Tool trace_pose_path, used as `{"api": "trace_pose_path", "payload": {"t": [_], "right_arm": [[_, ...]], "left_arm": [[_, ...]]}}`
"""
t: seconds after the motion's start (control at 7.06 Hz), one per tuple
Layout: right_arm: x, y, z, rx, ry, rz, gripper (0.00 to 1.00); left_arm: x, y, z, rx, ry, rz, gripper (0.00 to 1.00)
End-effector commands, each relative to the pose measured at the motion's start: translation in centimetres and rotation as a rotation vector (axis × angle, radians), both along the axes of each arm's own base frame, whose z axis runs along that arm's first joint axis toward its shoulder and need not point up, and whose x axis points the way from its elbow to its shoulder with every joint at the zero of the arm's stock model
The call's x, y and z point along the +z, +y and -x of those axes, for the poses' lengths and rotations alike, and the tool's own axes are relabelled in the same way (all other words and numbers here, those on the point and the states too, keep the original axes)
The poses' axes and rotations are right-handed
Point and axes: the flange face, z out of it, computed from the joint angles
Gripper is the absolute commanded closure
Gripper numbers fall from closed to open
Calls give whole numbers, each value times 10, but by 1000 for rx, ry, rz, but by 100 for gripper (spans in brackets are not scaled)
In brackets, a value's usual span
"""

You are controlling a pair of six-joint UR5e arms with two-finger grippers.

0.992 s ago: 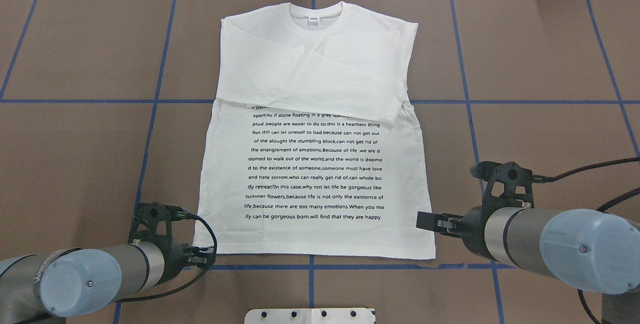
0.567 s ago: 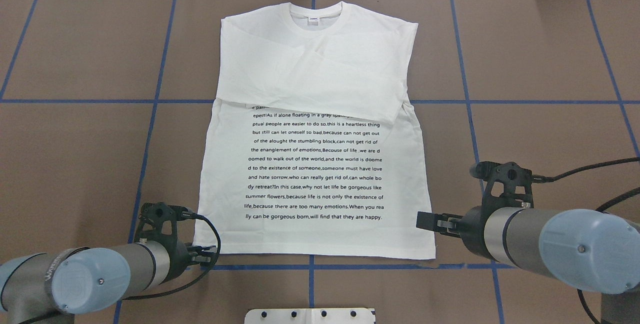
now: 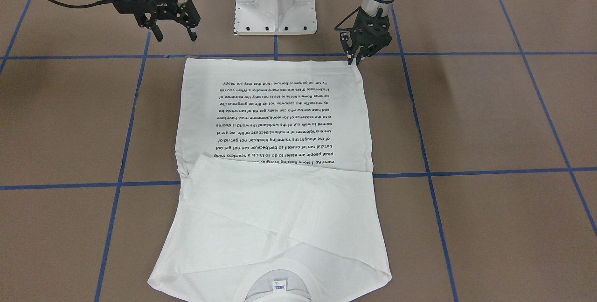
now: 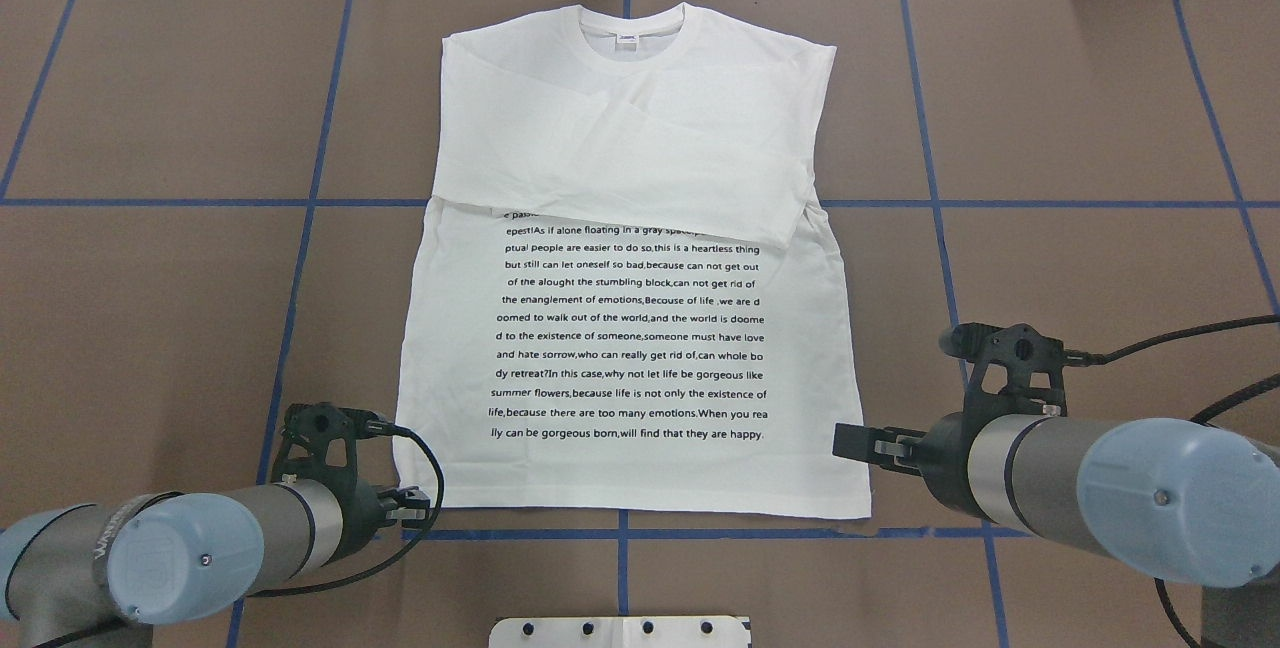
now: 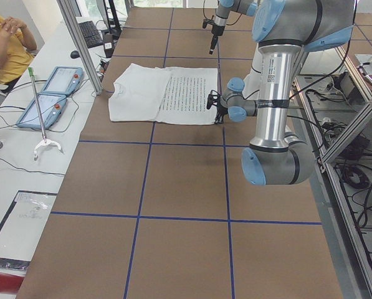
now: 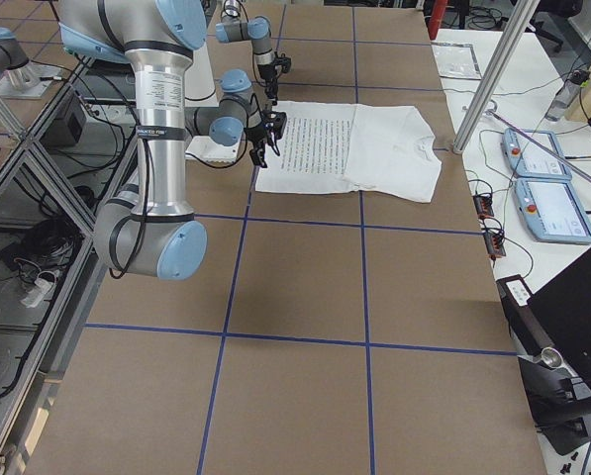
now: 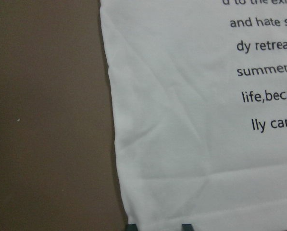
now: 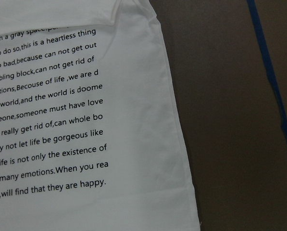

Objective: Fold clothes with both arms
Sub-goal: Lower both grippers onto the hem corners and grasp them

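The clothes, one white shirt with black printed text, lie flat on the brown table, neck at the far side and sleeves folded across the chest. My left gripper is low at the near-left hem corner, jaws a little apart; in the left wrist view its fingertips sit over the shirt at that hem. In the front view the left gripper points down at this corner. My right gripper hangs open above the near-right hem corner, holding nothing. The right wrist view shows only the shirt and table.
The white pedestal base stands just behind the hem. Blue tape lines grid the table. Beyond the far edge lie two teach pendants, and a person in yellow sits there.
My left arm has shifted slightly right and lower, bringing its gripper closer onto the near-left hem corner. The right arm and the shirt have not moved.
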Motion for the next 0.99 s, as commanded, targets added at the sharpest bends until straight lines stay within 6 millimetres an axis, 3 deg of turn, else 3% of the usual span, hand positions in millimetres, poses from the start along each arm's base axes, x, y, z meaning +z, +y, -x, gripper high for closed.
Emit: {"api": "trace_pose_path", "payload": {"t": [0.0,0.28,0.57,0.71,0.85], "right_arm": [[1,0,-1,0,-6,-6,0],[31,2,-9,5,-70,-25,0],[74,16,8,39,-68,-85,0],[87,28,26,78,-50,-120,3],[85,39,37,104,-64,-114,14]], "left_arm": [[-14,-5,9,-8,30,-7,100],[-66,-7,41,-17,142,-24,100],[-103,-11,66,-22,229,-32,100],[-108,-13,71,-28,243,-35,100],[-109,-18,74,-40,244,-39,100]]}}
